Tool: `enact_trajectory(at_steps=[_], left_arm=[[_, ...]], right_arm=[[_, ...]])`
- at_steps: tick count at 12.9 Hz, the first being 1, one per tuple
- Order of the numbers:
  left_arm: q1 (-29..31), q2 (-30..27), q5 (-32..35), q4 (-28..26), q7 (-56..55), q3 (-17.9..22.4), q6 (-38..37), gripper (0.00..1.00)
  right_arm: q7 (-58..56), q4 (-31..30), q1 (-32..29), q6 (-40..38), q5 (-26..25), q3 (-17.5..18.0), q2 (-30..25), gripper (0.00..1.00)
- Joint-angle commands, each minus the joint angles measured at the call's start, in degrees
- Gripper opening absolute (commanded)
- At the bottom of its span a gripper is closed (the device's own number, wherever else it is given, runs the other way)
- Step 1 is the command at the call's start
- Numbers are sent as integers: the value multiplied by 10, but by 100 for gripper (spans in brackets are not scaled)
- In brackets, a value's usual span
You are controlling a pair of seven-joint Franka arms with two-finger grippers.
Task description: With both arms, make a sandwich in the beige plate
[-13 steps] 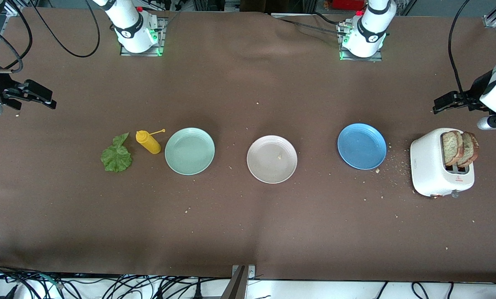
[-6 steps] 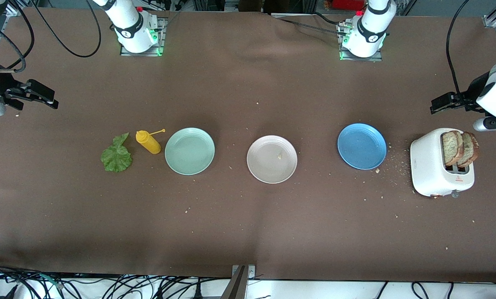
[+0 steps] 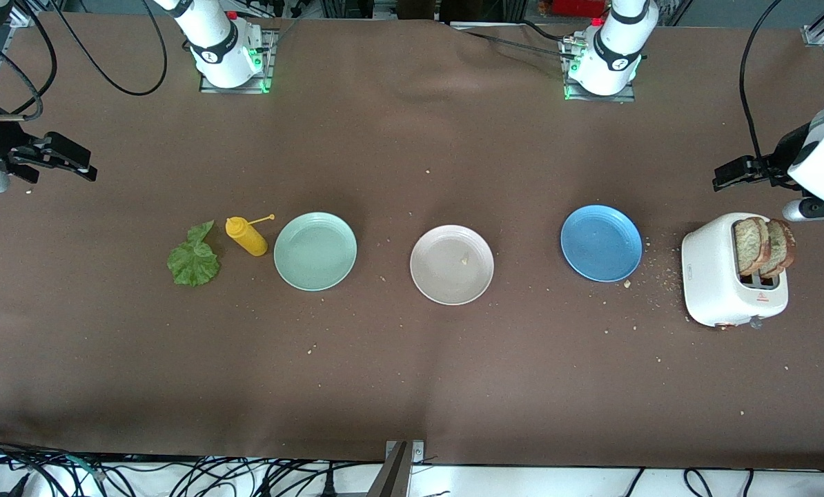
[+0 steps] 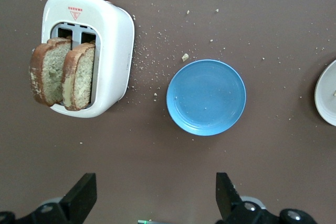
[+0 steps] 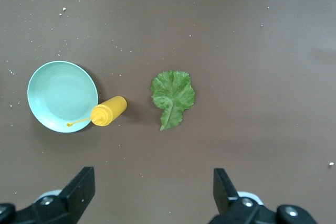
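Plate, beige: beige plate [image 3: 451, 265] sits mid-table between the blue plate [image 3: 601, 243] and the mint-green plate [image 3: 315, 250], bare apart from one small crumb; well apart from both sets of jaws. The left wrist view catches only its rim [image 4: 326, 94].
Toast: two brown toast slices [image 3: 764, 246] stand upright in the slots of the white toaster [image 3: 719, 283] toward the left arm's end of the table, just past the blue plate. The left wrist view shows both slices [image 4: 63, 73] leaning together, poking out of the slots, plus the toaster [image 4: 113, 45] top that the front view shows at an angle.
Lettuce: green lettuce leaf [image 3: 193, 259] lies flat on the cloth toward the right arm's end, beside the yellow squeeze bottle [image 3: 246, 235]; the bottle lies just beside the mint-green plate. The right wrist view shows the leaf [image 5: 172, 97] clear of the bottle [image 5: 108, 111] and the bottle's nozzle over the mint plate [image 5: 60, 95] rim.
Left gripper: left gripper [image 3: 735, 173] hangs over bare cloth near the toaster, jaws spread wide and holding nothing; in its wrist view [image 4: 152, 195] toaster and blue plate [image 4: 206, 97] lie ahead of the fingertips.
Right gripper: right gripper [image 3: 70, 164] hangs over bare cloth at its end of the table, jaws spread and empty; its wrist view [image 5: 152, 192] has leaf, bottle and mint plate ahead of the fingertips.
Crumbs: scattered crumbs [image 3: 650, 273] lie between blue plate and toaster.
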Motion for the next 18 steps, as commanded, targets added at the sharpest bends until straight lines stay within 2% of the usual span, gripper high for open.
enact_trajectory(at_steps=[1, 18], left_arm=[[7, 4, -12, 9, 11, -4, -10, 100], [15, 7, -9, 12, 5, -2, -10, 100]], right_arm=[[-2, 1, -2, -1, 1, 0, -5, 100], [-2, 1, -2, -1, 1, 1, -5, 100]])
